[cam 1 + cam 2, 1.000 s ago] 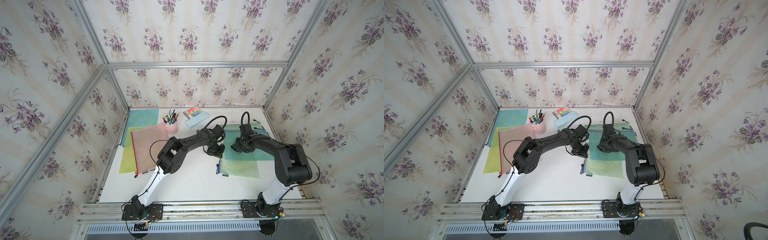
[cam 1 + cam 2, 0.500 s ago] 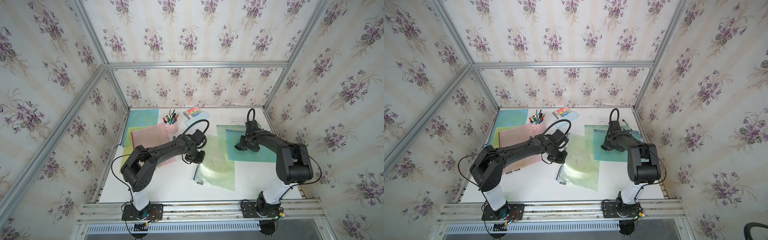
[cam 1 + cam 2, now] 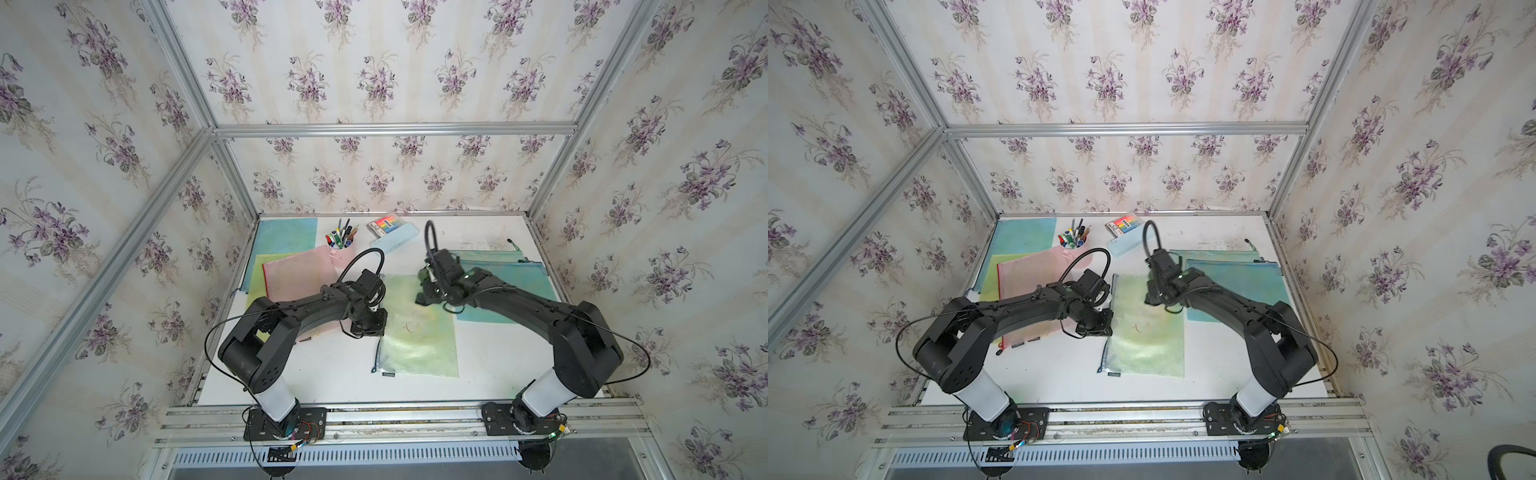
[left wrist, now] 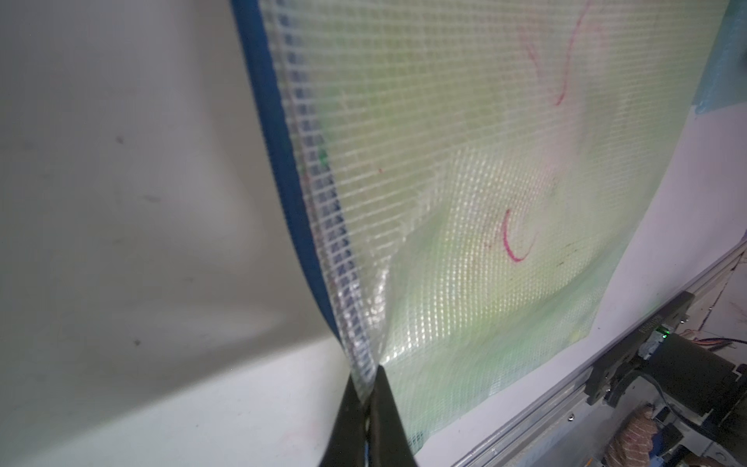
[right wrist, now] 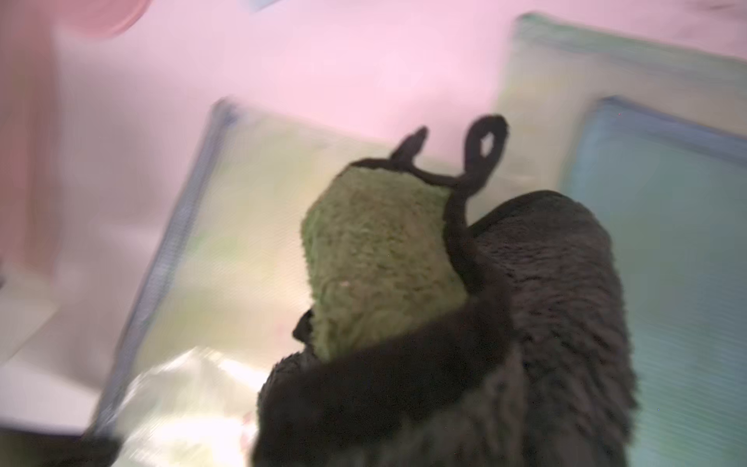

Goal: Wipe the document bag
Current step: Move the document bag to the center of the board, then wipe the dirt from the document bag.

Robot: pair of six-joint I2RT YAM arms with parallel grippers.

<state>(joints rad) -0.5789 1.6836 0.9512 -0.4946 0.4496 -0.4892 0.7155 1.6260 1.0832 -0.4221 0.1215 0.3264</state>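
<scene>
The white surface point(image 3: 490, 374) has a green bag point(image 3: 419, 332) lying in the middle, between both arms. The right pincer point(image 3: 424, 296) is closed on a black and green cloth point(image 5: 444, 303) at the bag's far end. The left pincer point(image 4: 366, 388) pinches the bag's blue edge tight. Small red marks point(image 4: 513, 238) show on the bag.

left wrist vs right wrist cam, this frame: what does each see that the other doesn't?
Left wrist only: the left gripper shut on the document bag at its blue-trimmed edge, and red pen marks on the mesh. Right wrist only: the green-and-black cloth filling the foreground, and a blue bag lying past it; that picture is blurred. Both: the pale green document bag with its blue edge, and the white table.
</scene>
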